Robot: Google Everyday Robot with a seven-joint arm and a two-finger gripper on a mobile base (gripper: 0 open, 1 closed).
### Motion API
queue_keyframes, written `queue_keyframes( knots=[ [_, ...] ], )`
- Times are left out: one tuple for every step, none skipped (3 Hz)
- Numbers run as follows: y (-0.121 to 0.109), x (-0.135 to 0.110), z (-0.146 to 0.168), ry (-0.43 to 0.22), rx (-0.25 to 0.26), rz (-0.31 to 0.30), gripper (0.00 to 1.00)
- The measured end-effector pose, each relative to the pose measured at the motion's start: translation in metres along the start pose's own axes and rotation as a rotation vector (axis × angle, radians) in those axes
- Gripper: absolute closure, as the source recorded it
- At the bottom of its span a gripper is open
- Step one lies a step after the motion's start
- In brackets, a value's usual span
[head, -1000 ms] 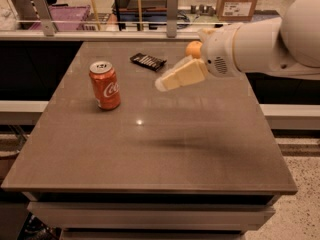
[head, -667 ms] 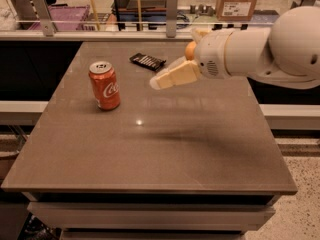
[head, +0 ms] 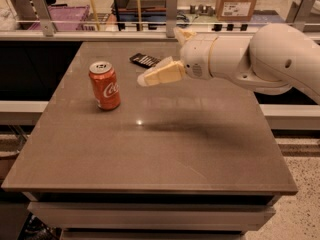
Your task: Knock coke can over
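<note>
The coke can (head: pixel 105 85) stands upright on the left part of the brown table (head: pixel 150 149), red-orange with white script and a silver top. My gripper (head: pixel 159 74) hangs above the table's middle, to the right of the can and about level with its top. It points left toward the can with a clear gap between them and touches nothing. The white arm (head: pixel 260 59) reaches in from the right.
A flat black ribbed packet (head: pixel 144 60) lies on the table behind the gripper, near the far edge. A rail with glass panels (head: pixel 100 31) runs behind the table. Boxes and shelving (head: pixel 240 4) stand beyond it. Floor shows to the right.
The gripper and arm have moved left and a little lower, closing part of the gap to the can. The can has not moved.
</note>
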State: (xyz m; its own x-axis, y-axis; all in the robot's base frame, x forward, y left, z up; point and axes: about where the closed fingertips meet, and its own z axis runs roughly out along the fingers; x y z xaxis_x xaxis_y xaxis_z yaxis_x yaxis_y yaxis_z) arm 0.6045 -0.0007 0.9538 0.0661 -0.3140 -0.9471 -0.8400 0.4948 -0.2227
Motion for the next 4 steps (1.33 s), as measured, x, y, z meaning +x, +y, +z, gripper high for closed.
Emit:
queue_keyframes(
  knots=[
    [0.010,-0.004,0.023,-0.052,-0.067,0.024,0.00],
    [0.023,-0.007,0.047,-0.102,-0.133,0.055,0.00],
    [0.037,-0.011,0.064,-0.137,-0.184,0.084,0.00],
    [0.051,-0.013,0.074,-0.156,-0.217,0.111,0.00]
  ],
)
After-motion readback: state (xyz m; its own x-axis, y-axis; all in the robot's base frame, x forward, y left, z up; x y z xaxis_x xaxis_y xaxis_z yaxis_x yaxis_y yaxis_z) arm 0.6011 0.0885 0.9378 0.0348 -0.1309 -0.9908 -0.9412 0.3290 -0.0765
